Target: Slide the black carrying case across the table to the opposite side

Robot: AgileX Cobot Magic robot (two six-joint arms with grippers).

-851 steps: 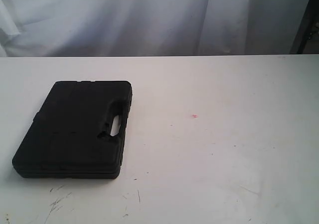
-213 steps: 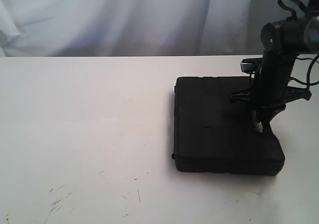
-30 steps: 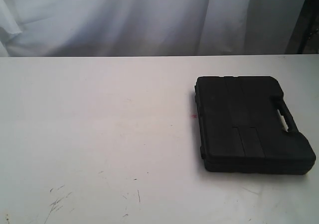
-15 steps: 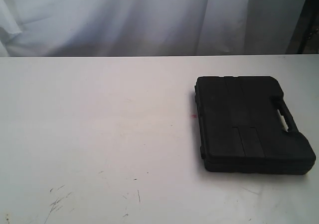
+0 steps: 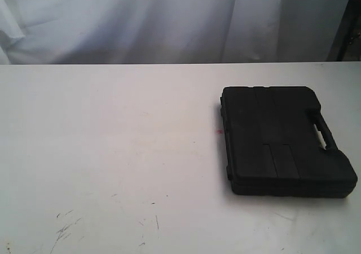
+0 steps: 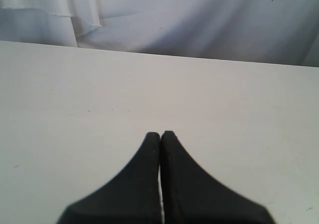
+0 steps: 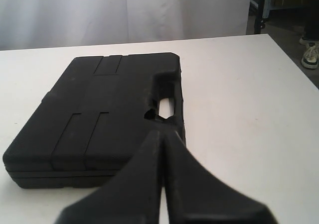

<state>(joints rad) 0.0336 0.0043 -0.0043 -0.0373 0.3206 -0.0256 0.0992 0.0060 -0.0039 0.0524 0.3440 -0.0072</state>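
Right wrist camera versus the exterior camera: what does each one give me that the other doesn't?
Only the right wrist view shows the right hand, closed, its tip by the handle of the black carrying case, and a shoe on the floor past the table edge. Only the exterior view shows the small red spot just left of the case and the scuff marks at that picture's lower left. Both show the case lying flat and closed on the white table, pale curtain behind.

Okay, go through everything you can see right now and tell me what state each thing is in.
black carrying case: closed, lying flat on the right side, nothing gripping it
left gripper: shut, empty
right gripper: shut, empty
table: scuffed near the front left
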